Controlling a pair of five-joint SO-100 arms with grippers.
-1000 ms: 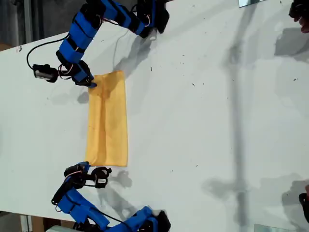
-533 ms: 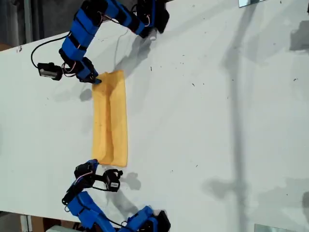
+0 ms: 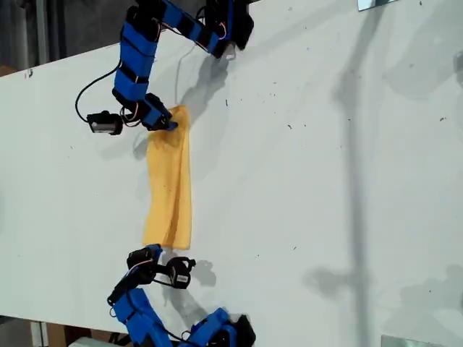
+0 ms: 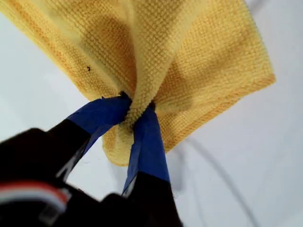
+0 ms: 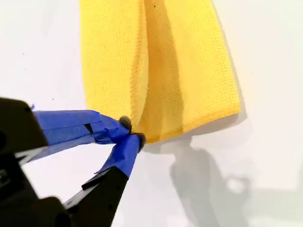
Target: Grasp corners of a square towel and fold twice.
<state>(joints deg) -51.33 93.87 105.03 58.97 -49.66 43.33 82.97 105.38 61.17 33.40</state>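
This looks like a robotics lab or test bench rather than a home. A broad, plain white surface (image 3: 304,181), flecked with small dark marks, fills nearly the whole exterior view. Two blue, segmented small robot arms stand on it, one at the top of the frame (image 3: 145,43) and one at the bottom (image 3: 145,318), each trailing thin black cables. Beyond the surface's edge, in the exterior view's upper left corner, lies a dim, unclear background.
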